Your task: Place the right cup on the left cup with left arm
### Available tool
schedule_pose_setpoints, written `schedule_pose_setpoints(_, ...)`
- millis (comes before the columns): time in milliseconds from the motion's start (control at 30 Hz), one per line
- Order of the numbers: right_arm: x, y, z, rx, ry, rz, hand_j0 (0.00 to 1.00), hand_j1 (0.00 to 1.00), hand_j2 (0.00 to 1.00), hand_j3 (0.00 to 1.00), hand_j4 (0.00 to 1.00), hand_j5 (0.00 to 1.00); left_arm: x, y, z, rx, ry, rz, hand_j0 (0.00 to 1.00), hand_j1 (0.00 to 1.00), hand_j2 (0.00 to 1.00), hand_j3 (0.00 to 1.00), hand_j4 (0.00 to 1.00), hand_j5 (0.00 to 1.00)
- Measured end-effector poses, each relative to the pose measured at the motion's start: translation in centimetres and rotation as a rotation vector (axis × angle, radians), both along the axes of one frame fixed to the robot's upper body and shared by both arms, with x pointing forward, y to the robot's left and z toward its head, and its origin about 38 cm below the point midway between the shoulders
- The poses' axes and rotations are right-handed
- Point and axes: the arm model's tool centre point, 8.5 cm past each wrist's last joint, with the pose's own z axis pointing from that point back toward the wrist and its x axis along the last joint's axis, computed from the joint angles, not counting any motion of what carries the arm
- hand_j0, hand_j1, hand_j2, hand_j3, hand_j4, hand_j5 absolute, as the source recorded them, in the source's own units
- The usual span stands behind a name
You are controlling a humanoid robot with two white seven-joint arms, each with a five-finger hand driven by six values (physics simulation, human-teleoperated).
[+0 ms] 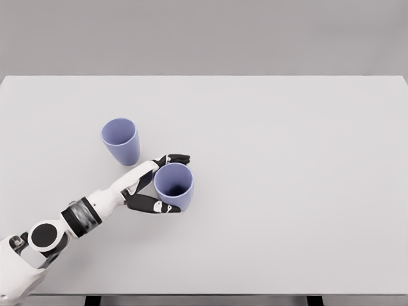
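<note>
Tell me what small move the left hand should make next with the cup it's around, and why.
Probably close the grip, then lift straight up. The left hand has its fingers and thumb wrapped around the right cup, which appears to rest upright on the table. The left cup stands apart, up and to the left, so height is needed before carrying over.

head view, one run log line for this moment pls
left robot hand: fingers around right cup | cup upright on table | left cup: apart, untouched | stacking: not done
</note>
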Motion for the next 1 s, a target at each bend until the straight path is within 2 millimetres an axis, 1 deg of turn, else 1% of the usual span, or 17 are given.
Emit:
schedule_pose_setpoints(167, 0.0, 0.0, 0.0, 0.0, 0.0, 0.0, 1.0, 1.0, 1.0, 1.0, 1.0, 1.0, -0.1, 0.0, 0.0, -0.001, -0.001, -0.001, 0.74, 0.74, 0.74, 0.74, 0.74, 0.74)
schedule_pose_setpoints(367, 0.0, 0.0, 0.0, 0.0, 0.0, 0.0, 1.0, 1.0, 1.0, 1.0, 1.0, 1.0, -0.1, -0.1, 0.4, -0.006, -0.009, -0.006, 0.73, 0.73, 0.73, 0.73, 0.73, 0.73)
schedule_pose_setpoints(600, 0.0, 0.0, 0.0, 0.0, 0.0, 0.0, 1.0, 1.0, 1.0, 1.0, 1.0, 1.0, -0.1, -0.2, 1.4, -0.017, -0.027, -0.016, 0.72, 0.72, 0.72, 0.72, 0.72, 0.72)
schedule_pose_setpoints(667, 0.0, 0.0, 0.0, 0.0, 0.0, 0.0, 1.0, 1.0, 1.0, 1.0, 1.0, 1.0, -0.2, -0.2, 1.6, -0.023, -0.028, -0.018, 0.7, 0.7, 0.7, 0.7, 0.7, 0.7)
schedule_pose_setpoints(767, 0.0, 0.0, 0.0, 0.0, 0.0, 0.0, 1.0, 1.0, 1.0, 1.0, 1.0, 1.0, -0.2, -0.1, 2.0, -0.028, -0.028, -0.022, 0.7, 0.7, 0.7, 0.7, 0.7, 0.7)
schedule_pose_setpoints(1000, 0.0, 0.0, 0.0, 0.0, 0.0, 0.0, 1.0, 1.0, 1.0, 1.0, 1.0, 1.0, -0.1, 0.6, 3.3, -0.034, -0.043, -0.024, 0.7, 0.7, 0.7, 0.7, 0.7, 0.7)
